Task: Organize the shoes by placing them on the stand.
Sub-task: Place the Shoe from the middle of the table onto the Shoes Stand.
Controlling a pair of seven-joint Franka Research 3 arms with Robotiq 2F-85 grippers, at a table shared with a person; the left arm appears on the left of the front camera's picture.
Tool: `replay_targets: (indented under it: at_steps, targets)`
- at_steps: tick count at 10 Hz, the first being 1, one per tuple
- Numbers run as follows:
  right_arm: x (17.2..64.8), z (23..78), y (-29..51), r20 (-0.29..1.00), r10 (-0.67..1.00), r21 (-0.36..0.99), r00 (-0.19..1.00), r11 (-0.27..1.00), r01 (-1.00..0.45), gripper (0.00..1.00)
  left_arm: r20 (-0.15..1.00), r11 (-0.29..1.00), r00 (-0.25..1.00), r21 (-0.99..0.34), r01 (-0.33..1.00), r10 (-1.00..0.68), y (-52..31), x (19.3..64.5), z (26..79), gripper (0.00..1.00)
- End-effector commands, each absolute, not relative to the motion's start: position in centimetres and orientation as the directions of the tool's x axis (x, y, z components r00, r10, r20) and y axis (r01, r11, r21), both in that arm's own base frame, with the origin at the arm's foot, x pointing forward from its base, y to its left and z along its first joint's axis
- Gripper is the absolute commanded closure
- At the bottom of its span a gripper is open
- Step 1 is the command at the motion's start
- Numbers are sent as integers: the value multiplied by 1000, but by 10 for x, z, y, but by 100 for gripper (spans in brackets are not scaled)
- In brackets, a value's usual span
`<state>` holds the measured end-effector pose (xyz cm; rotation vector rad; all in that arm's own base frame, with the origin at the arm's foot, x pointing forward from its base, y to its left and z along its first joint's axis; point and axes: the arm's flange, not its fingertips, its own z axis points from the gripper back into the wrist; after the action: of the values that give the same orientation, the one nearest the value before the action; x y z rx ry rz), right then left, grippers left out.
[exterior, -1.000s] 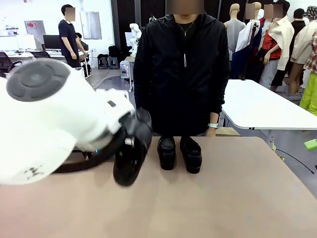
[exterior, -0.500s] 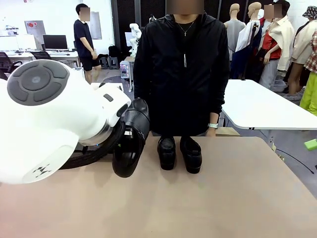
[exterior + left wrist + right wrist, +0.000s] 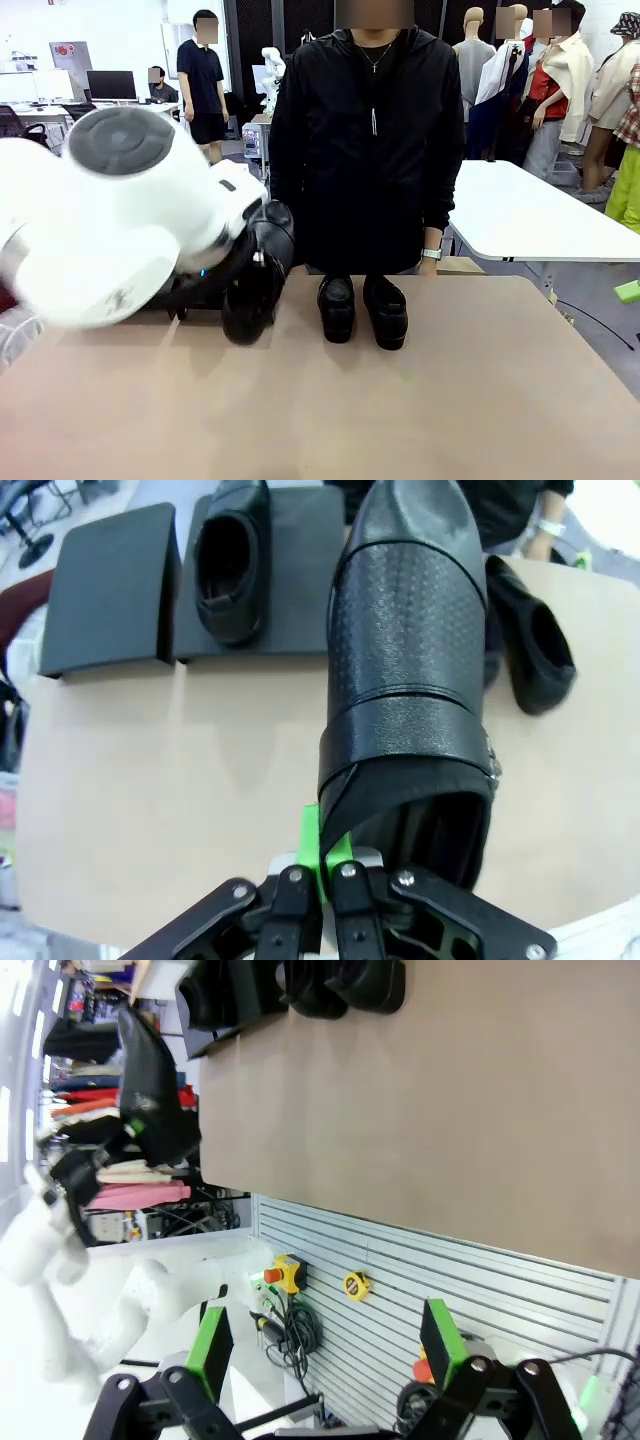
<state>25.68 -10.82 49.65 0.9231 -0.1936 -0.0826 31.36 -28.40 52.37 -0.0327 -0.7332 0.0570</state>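
The left gripper (image 3: 322,862) pinched the heel rim of a shoe (image 3: 405,680) near the stand (image 3: 110,590); the right gripper (image 3: 325,1348) stood released, empty.

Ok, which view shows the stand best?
Left wrist view: both platforms of the stand show from above, one shoe on it, the held shoe covering part. In the front view the left arm hides most; the right wrist view catches one end.

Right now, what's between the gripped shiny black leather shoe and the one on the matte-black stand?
A bare strip of stand, in the left wrist view.
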Motion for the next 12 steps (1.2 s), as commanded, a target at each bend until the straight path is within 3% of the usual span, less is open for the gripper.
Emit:
replay_targets:
  at_steps: [1, 3, 5, 12]
  targets:
    - [255, 497, -111, 144, -138, 795, 980, 605, -31, 0, 626, 992, 770, -41, -121, 120, -297, 407, 542, 100]
    - [255, 497, -111, 144, -138, 795, 980, 605, -31, 0, 543, 980, 817, -120, -156, 197, -289, 482, 533, 100]
    - [255, 497, -111, 144, -138, 795, 980, 605, -31, 0, 568, 989, 811, -115, -90, 140, -289, 531, 512, 100]
    - [255, 497, -111, 144, -138, 795, 980, 605, -31, 0, 596, 980, 787, -2, -200, 162, -289, 580, 477, 100]
